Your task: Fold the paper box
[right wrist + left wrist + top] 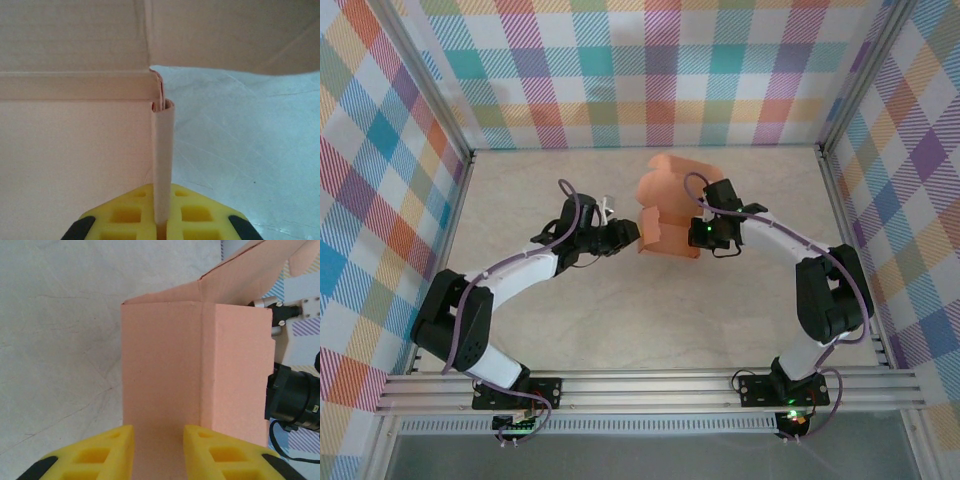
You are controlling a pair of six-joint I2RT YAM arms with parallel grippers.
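The paper box (670, 205) is salmon-orange card, partly folded and held up above the table between both arms. My right gripper (696, 236) grips its right side. In the right wrist view the yellow fingers (125, 215) are shut on a doubled-over wall of the paper box (162, 150), which stands edge-on between them. My left gripper (631, 232) is at the box's left lower corner. In the left wrist view its yellow fingers (105, 450) stand apart, with a flat panel of the paper box (165, 375) showing in the gap beyond them. That gripper (158, 440) is open.
The pale marbled table (570, 320) lies below. Plaid walls (650, 70) close off the back and sides, and a metal rail (650, 385) runs along the near edge. The right arm's black camera body (295, 400) sits just right of the box.
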